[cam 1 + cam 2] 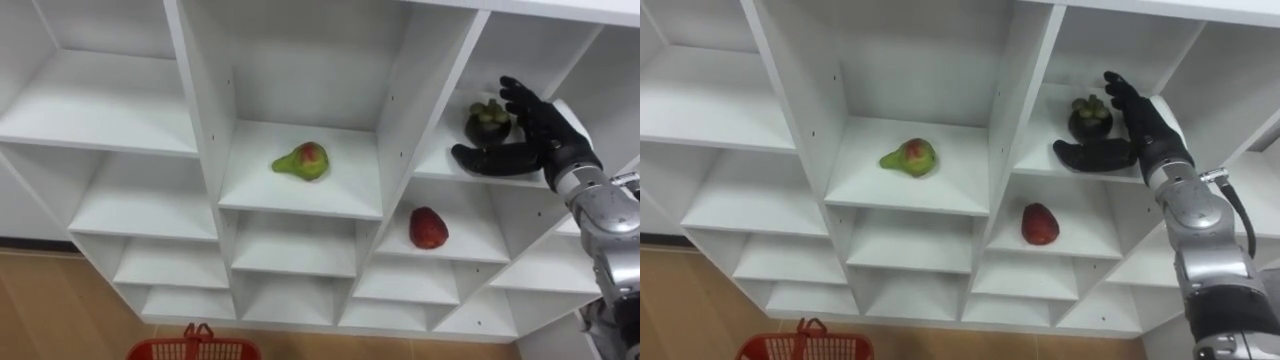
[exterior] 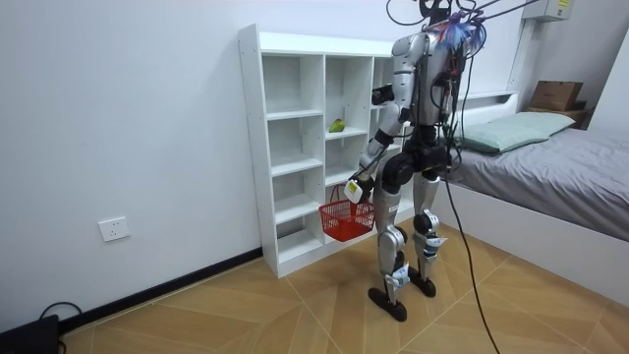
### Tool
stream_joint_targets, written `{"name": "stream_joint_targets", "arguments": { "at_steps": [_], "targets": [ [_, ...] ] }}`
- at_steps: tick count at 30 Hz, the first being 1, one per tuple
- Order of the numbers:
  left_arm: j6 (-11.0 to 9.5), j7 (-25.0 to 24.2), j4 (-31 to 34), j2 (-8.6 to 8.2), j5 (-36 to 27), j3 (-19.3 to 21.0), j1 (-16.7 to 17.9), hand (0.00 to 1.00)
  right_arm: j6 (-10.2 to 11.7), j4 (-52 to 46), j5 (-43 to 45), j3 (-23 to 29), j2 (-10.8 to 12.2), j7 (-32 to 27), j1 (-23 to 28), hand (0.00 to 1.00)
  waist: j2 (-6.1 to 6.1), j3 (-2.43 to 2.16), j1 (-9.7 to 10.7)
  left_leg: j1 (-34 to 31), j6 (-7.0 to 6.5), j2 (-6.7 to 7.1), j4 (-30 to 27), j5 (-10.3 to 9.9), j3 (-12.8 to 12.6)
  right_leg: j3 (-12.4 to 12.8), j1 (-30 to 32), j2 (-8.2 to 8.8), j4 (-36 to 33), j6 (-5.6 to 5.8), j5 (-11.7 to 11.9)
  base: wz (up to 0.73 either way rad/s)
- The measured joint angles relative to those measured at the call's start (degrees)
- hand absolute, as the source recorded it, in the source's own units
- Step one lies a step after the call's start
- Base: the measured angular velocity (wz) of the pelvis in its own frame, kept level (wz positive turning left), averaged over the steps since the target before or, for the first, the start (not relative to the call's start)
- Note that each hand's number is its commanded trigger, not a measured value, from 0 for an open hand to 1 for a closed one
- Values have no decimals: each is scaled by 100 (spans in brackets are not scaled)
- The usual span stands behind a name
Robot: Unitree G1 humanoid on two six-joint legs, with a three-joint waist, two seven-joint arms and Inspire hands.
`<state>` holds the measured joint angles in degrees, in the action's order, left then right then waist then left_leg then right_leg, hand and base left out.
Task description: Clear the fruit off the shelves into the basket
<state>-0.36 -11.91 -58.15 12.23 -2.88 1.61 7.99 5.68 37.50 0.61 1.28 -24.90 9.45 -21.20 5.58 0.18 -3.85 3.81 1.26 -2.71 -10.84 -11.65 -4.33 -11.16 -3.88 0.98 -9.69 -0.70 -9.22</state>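
Robot is standing right up against the white closet [image 1: 205,120], facing it. A bed [image 2: 560,157] sits off to the room view's right.

Right hand [image 1: 530,135] is raised into the upper right compartment. It is wide open: fingers straight and spread, pointing up and far into the shelf, thumb stretched out left along the near edge of the shelf board. It has hold of nothing.

The dark mangosteen [image 1: 486,122] sits on that same shelf board, in the crook between thumb and fingers. The fingers are just to its right and the thumb is just below and in front of it. The hand is cupped beside the fruit, not wrapped around it. Can't tell whether any finger is touching it.

Other fruit:
- The green-red pear [image 1: 302,161] lies on its side in the middle compartment, one column left of the mangosteen, well apart from the hand.
- The red fruit [image 1: 428,228] is in the compartment directly below the mangosteen's, under the hand.

Left hand [image 2: 355,187] hangs low at the robot's side, closed on the handle of the red basket [image 2: 346,220]. The basket hangs clear of the floor by the lower shelves. Its handle and rim show at the bottom edge of the eye views.
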Motion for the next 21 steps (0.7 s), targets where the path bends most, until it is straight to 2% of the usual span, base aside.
{"name": "stream_joint_targets", "arguments": {
  "at_steps": [4,5,8,9,18,21],
  "targets": [
    [3,0,-1,0,0,1,0,100,-9,7,21,0,0,8,0,0,1,0,-16,1,0,-1,-1,0,0,-1,1,-1,-2,-1,1,0],
    [4,-4,-1,0,4,4,1,100,-9,15,60,3,0,11,0,18,2,-1,-38,1,0,-1,-1,0,0,-1,1,-1,-6,-2,1,0],
    [4,-5,-1,11,5,9,2,100,-12,56,185,11,-2,33,0,91,30,-19,-94,-11,0,-2,3,0,-2,-1,-3,-3,-10,-2,1,0],
    [5,-5,0,14,6,9,2,100,-21,57,200,10,-2,37,0,100,36,-23,-97,-12,0,-2,4,0,-2,-1,-3,-3,-11,-1,1,0],
    [4,-117,1,125,5,10,-9,100,-12,36,681,82,-37,-73,-36,100,88,-18,-114,-13,0,-2,5,0,-1,-1,-6,-4,-9,-1,1,0],
    [4,-121,1,158,5,10,-9,100,9,36,877,116,-127,-123,-71,100,90,-16,-118,1,0,-3,7,0,0,-2,0,-5,-6,-1,1,0]
  ]
}}
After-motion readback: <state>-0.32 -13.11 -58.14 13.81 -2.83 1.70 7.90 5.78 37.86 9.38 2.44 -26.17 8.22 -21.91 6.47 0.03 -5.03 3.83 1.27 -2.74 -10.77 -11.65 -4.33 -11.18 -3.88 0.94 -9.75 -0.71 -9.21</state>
